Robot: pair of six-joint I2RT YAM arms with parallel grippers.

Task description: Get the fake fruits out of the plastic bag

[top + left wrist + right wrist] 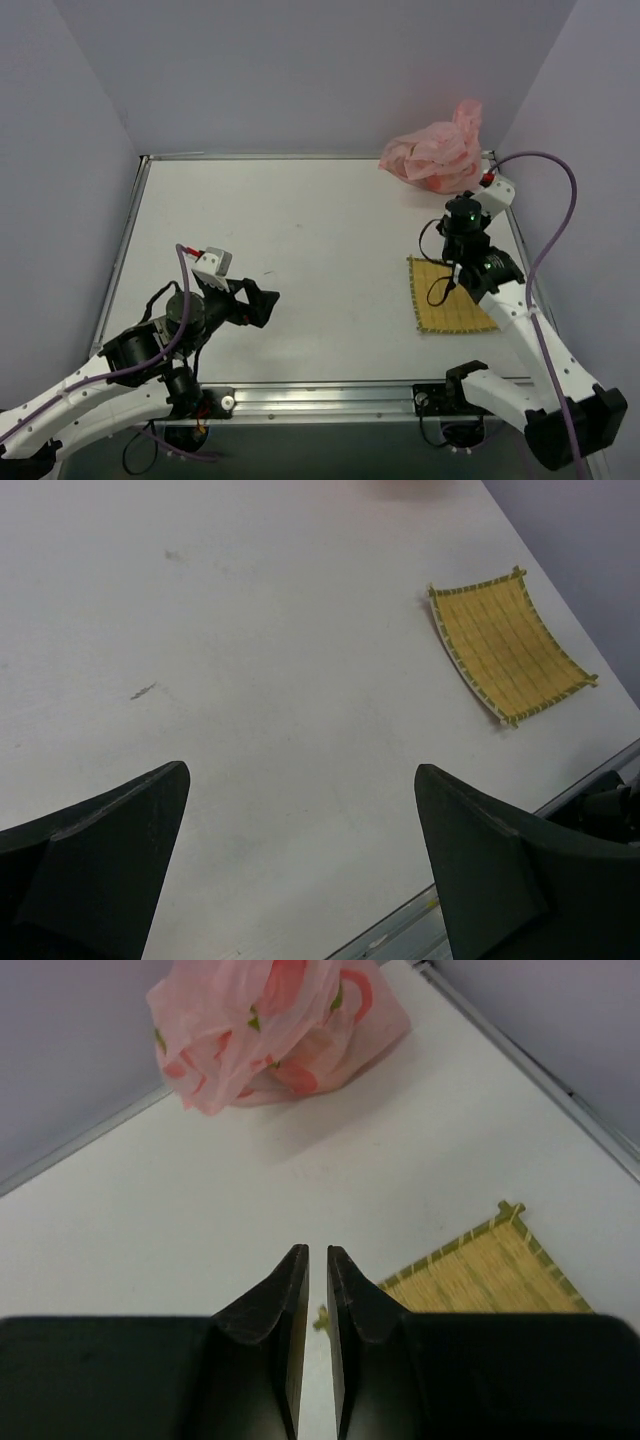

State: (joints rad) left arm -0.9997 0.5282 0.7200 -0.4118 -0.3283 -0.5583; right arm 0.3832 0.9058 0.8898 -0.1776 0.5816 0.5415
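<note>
The pink plastic bag (435, 155) sits bunched in the table's far right corner, against the back wall. In the right wrist view the bag (275, 1030) lies ahead of the fingers. The fake fruits are hidden inside it; only red and green patches show on the plastic. My right gripper (461, 214) hangs above the far edge of the yellow mat, short of the bag, shut and empty (318, 1250). My left gripper (264, 303) is open and empty over the table at the near left (300, 770), far from the bag.
A yellow woven mat (448, 295) lies flat at the right, under my right arm; it also shows in the left wrist view (510, 650) and the right wrist view (490, 1270). Walls close the back and sides. A metal rail (320, 395) runs along the near edge.
</note>
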